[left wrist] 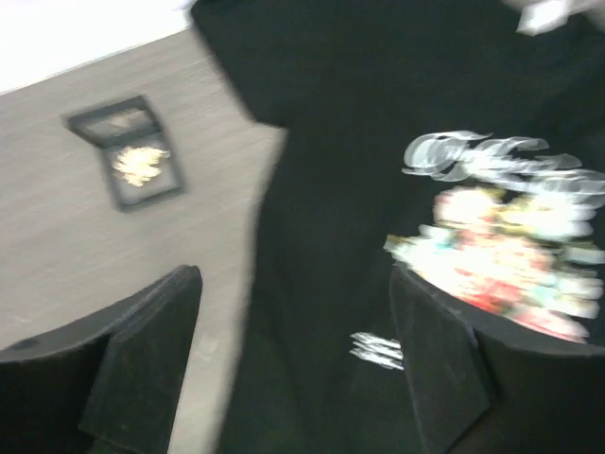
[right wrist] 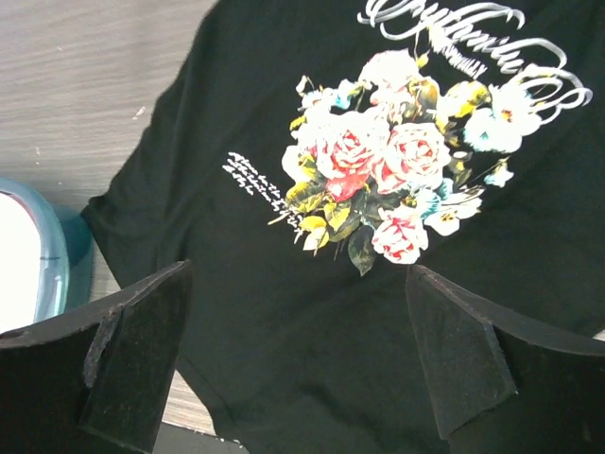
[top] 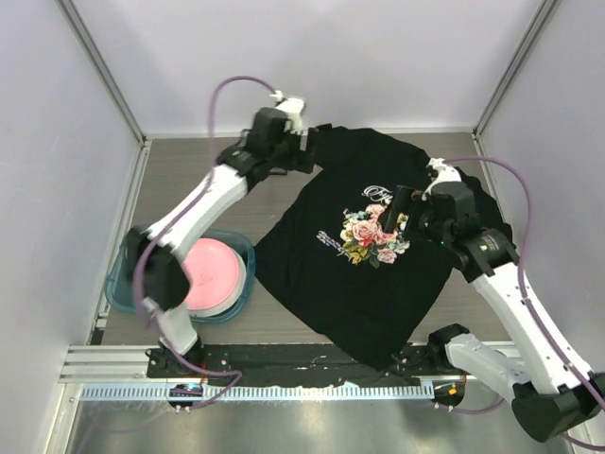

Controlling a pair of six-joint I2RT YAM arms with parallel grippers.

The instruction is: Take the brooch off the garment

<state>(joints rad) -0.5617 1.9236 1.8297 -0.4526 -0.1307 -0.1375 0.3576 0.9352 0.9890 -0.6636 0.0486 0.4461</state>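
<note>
The garment (top: 359, 265), a black T-shirt with a rose bouquet print (top: 373, 235) and white script, lies spread on the table. It also shows in the right wrist view (right wrist: 312, 340) and, blurred, in the left wrist view (left wrist: 331, 189). I see no brooch pinned on the visible cloth. In the left wrist view a small dark open box (left wrist: 128, 156) holding a gold leaf-like piece lies on the bare table, left of the shirt. My left gripper (top: 307, 151) (left wrist: 298, 359) is open and empty over the shirt's far left edge. My right gripper (top: 402, 203) (right wrist: 298, 350) is open and empty above the print.
A teal tray (top: 123, 284) with a pink bowl (top: 213, 274) sits at the near left, beside the shirt's hem. White walls close in the table on three sides. The shirt's hem hangs over the black front rail (top: 284, 359).
</note>
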